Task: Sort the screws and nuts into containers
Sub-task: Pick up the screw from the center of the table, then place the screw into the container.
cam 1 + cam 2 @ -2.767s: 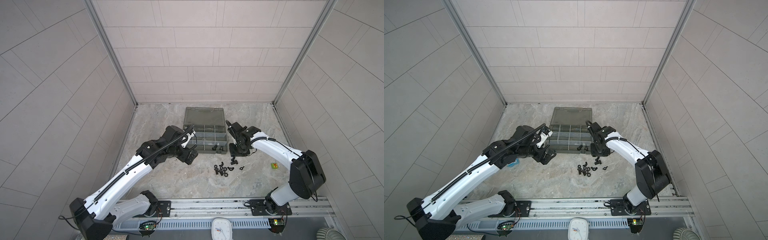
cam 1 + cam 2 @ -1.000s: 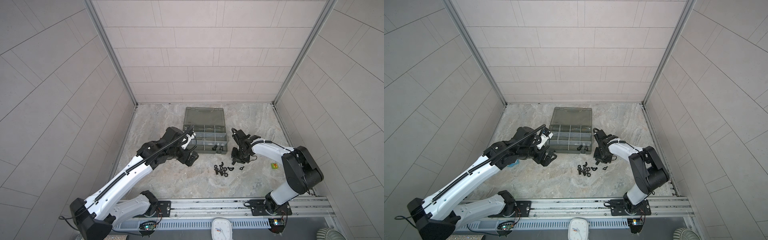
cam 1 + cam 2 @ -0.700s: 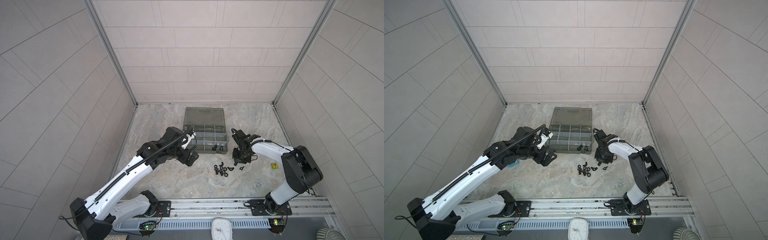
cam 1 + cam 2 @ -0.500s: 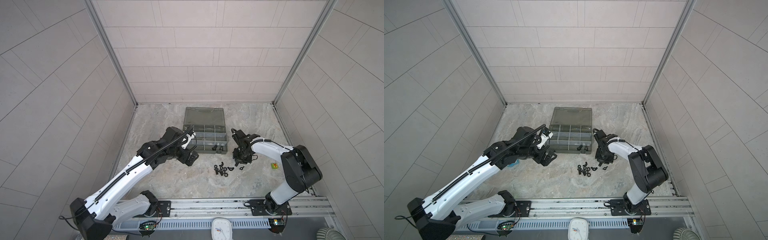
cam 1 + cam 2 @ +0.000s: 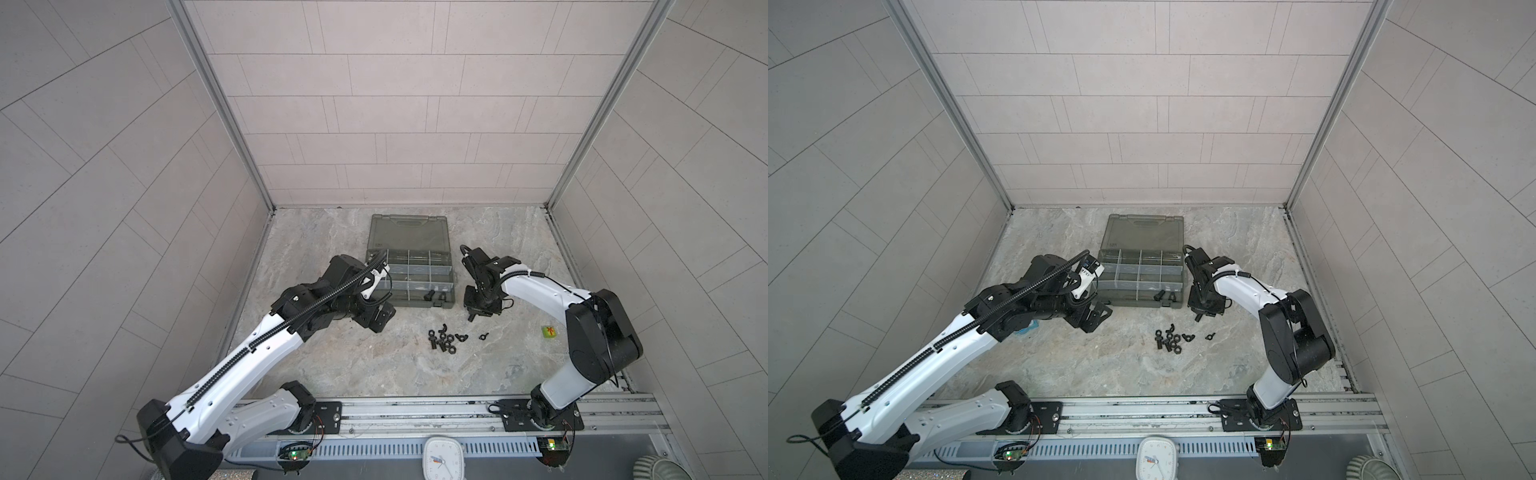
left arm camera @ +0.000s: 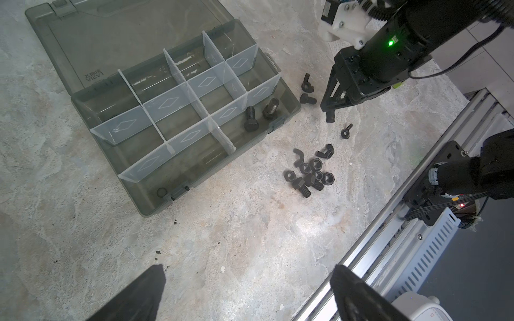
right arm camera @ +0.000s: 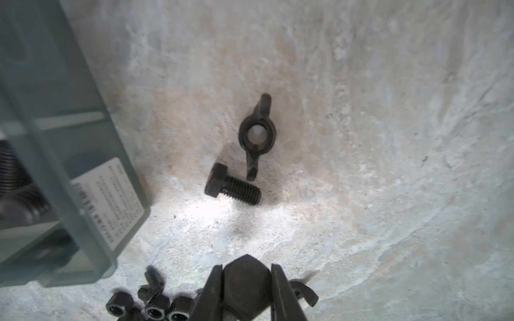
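Note:
My right gripper [image 5: 471, 318] [image 7: 246, 289] hovers just right of the case's front corner, shut on a screw [image 7: 246, 280] by its hex head. The shaft [image 6: 330, 116] hangs below the fingers. Beneath it on the floor lie another screw [image 7: 232, 189] and a wing nut [image 7: 257, 136]. A pile of nuts and screws [image 5: 444, 338] [image 6: 308, 175] lies in front of the case, with a lone wing nut [image 5: 482, 336] to its right. The containers are compartments of the open olive-grey case [image 5: 409, 305] [image 6: 155, 205]. Two screws [image 6: 250, 122] lie in its front right compartment. My left gripper [image 5: 376, 320] [image 6: 247, 278] stands open and empty by the front left corner.
A green cube [image 5: 548, 331] sits on the floor to the right, near the right arm's elbow. Part of a small blue toy [image 5: 1025, 328] shows under the left arm. The case lid [image 5: 409, 232] lies flat toward the back wall. A metal rail [image 5: 415, 411] runs along the front edge.
The right gripper has come down from beside the case to the floor at its right, and its jaws have narrowed onto a screw's head. The left arm has not moved.

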{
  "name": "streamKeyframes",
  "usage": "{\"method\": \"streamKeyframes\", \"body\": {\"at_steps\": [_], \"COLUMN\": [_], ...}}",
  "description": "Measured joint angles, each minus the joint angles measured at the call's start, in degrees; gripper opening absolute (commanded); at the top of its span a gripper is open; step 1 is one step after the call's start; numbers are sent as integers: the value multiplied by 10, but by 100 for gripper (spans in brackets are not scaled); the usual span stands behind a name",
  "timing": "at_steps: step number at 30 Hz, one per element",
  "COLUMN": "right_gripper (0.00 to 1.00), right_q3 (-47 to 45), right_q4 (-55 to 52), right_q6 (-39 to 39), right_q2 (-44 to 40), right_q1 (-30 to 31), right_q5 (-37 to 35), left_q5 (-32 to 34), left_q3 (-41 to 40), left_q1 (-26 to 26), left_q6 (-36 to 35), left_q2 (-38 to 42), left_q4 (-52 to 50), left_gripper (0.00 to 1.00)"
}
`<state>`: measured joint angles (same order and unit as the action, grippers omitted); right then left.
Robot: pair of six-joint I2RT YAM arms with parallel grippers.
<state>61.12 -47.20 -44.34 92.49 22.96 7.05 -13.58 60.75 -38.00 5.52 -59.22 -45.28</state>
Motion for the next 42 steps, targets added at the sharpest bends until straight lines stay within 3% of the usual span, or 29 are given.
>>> {"method": "streamKeyframes", "body": {"at_steps": [15, 26, 42], "right_gripper": [22, 24, 41], "right_q3": [189, 197, 224], "right_q4": [-38, 1, 13], "right_q6": [18, 19, 30], "right_q2": [52, 137, 164], "right_q1": [43, 69, 69], "right_q5": [9, 44, 59], "left_q5": [10, 21, 23], "left_q3": [-7, -7, -2], "left_q1": [0, 0, 2], "left_q6": [0, 0, -5], "left_q2": [8, 8, -9], "left_q4": [0, 0, 0], "left_gripper": [100, 100, 100]}}
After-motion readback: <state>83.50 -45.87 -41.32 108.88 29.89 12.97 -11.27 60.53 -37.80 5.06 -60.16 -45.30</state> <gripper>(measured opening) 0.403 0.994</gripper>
